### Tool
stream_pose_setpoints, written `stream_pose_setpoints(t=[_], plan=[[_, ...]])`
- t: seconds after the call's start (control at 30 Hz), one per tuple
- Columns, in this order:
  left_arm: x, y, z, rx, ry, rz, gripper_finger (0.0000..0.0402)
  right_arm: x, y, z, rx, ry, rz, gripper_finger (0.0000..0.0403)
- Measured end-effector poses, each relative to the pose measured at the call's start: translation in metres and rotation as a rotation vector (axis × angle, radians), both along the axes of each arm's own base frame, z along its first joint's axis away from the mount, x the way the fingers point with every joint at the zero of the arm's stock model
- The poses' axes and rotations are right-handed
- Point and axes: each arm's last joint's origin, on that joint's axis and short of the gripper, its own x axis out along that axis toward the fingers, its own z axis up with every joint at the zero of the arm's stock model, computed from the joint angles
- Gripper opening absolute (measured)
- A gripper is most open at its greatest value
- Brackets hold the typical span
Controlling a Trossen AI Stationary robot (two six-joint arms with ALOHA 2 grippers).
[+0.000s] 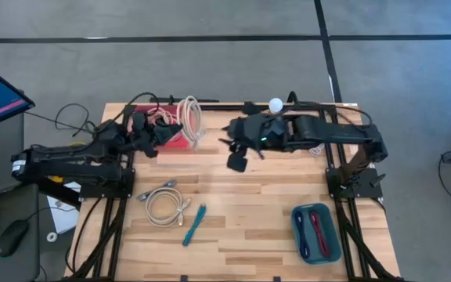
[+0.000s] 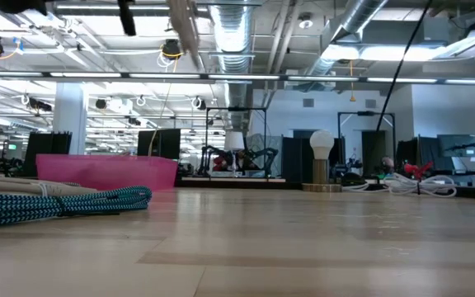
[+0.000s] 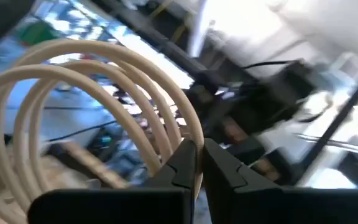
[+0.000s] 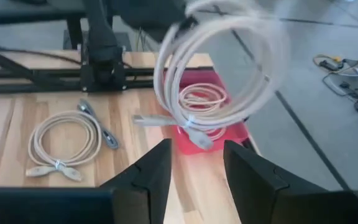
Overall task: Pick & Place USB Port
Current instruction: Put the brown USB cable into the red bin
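A coiled white USB cable (image 1: 190, 117) hangs in the air over a pink bin (image 1: 175, 141) at the far left of the table, with my left gripper (image 1: 163, 125) shut on it. A second white coil (image 4: 202, 99) lies inside the bin. My right gripper (image 4: 194, 165) stands open and holds nothing. It is to the right of the bin (image 1: 237, 157) and faces the hanging coil (image 4: 222, 68). A third white coil (image 1: 165, 205) and a teal cable (image 1: 194, 223) lie flat on the table nearer the front. My left gripper pinches the coil's bundled loops (image 3: 188, 134) between its two fingers at one spot on the ring. The fingers come roughly level from the table's left. The coil is lifted clear, and its plug end (image 4: 197, 138) dangles above the bin.
A blue tray (image 1: 317, 233) holding red items sits at the near right. A white bulb-shaped thing (image 1: 276, 103) stands at the far edge, and loose cables (image 2: 411, 183) lie at the far right. Bare wood shows across the table's middle.
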Motion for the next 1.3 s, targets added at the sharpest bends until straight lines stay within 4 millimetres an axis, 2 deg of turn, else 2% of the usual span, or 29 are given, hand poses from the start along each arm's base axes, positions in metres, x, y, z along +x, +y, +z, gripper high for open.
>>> stream_pose_setpoints(t=[0.17,0.3,0.47,0.63,0.9,1.07,1.3], plan=[[-0.010,0.010,-0.007,0.015,0.112,0.121,0.0011,-0.027,-0.002,0.019,0.009,-0.032,-0.031,0.0132],[-0.016,0.019,-0.014,-0.002,0.195,0.185,0.0011,-0.045,-0.004,0.024,0.034,-0.036,-0.046,0.0131],[-0.019,0.031,-0.030,-0.010,0.292,0.255,0.0011,-0.054,-0.002,0.009,0.037,0.029,-0.065,0.0134],[-0.023,0.043,-0.055,-0.049,0.354,0.288,0.0011,-0.064,0.005,-0.006,0.024,0.045,-0.139,0.0131],[-0.037,0.062,-0.078,-0.052,0.294,0.310,0.0011,-0.098,0.016,-0.003,0.030,-0.012,-0.160,0.0128],[-0.048,0.073,-0.100,-0.127,0.317,0.324,0.0011,-0.116,0.021,0.002,0.040,-0.051,-0.191,0.0127],[-0.062,0.078,-0.128,-0.187,0.285,0.336,0.0011,-0.122,0.027,0.004,0.009,-0.067,-0.201,0.0127]])
